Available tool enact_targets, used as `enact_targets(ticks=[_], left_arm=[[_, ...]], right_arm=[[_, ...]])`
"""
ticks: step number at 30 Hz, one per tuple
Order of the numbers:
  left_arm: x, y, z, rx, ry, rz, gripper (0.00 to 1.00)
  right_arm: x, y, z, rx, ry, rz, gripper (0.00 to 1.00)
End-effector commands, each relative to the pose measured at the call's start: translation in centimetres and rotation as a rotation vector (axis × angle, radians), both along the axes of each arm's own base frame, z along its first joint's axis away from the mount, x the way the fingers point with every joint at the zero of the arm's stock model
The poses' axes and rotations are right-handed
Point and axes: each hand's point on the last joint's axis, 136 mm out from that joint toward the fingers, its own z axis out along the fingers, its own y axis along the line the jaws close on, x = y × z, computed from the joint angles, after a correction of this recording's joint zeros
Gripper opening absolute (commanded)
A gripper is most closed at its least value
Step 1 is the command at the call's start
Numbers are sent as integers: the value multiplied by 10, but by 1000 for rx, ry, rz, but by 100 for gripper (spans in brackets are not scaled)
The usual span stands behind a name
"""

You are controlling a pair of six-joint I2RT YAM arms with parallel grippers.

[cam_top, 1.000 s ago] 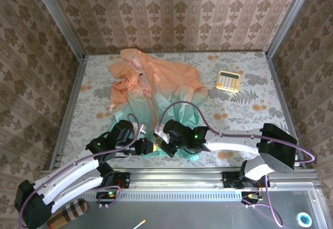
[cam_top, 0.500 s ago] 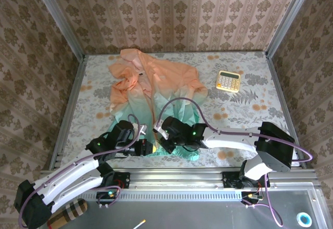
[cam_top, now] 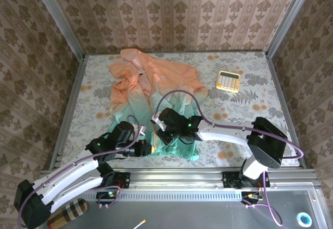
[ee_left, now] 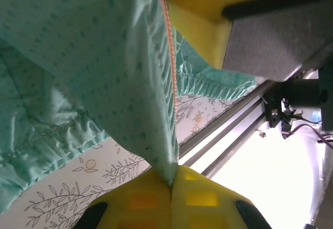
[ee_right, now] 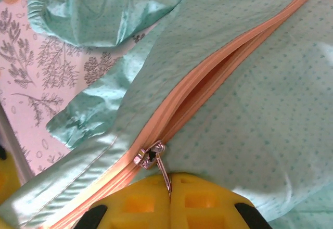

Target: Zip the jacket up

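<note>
Item: jacket (cam_top: 151, 91), thin and shiny, peach-orange at the hood end, fading to mint green at the hem. Location: lying crumpled on the flower-patterned table (cam_top: 244, 117), left of centre, with the peach end toward the far wall and the mint hem toward the near edge, where both arms meet it. Zipper (ee_right: 218, 67): peach-coloured, running the length of the front; in the right wrist view its two rows are joined below the slider (ee_right: 148, 156) and stand parted above it. Zipper pull (ee_right: 164, 174): a small silver tab hanging from the slider. Right gripper (cam_top: 158, 125): over the mint lower part of the jacket, its yellow fingers (ee_right: 208, 203) pressed together on the zipper pull, with the tab pinched at the seam between them. Left gripper (cam_top: 145, 148): at the hem, just beside the right gripper and nearer the table's edge. In the left wrist view its yellow fingers (ee_left: 203, 200) are clamped together on the bottom corner of the mint fabric, right at the lower end of the zipper line, and the cloth rises taut from the pinch. Gathered elastic hem (ee_left: 57, 130): bunched to the left of that pinch, above the table surface. Calculator (cam_top: 228, 80): cream with orange keys, flat on the table at the far right, near the jacket's edge but not touching it.
</note>
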Motion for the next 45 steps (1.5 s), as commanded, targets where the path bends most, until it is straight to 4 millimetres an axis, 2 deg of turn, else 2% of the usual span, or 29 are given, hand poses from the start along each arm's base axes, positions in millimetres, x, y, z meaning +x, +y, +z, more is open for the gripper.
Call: enact_targets(ticks=[1,31,45], left_arm=[[-21,11,-12,86,66,-58,0],[-6,37,-36,228,7,131,0],[-11,40,-47,231,44,161,0]], right_arm=[[43,-2,16,8,-86,-91,0],[158,12,1,22,-67,-155,0],[214,13,-2,36,-82,-208,0]])
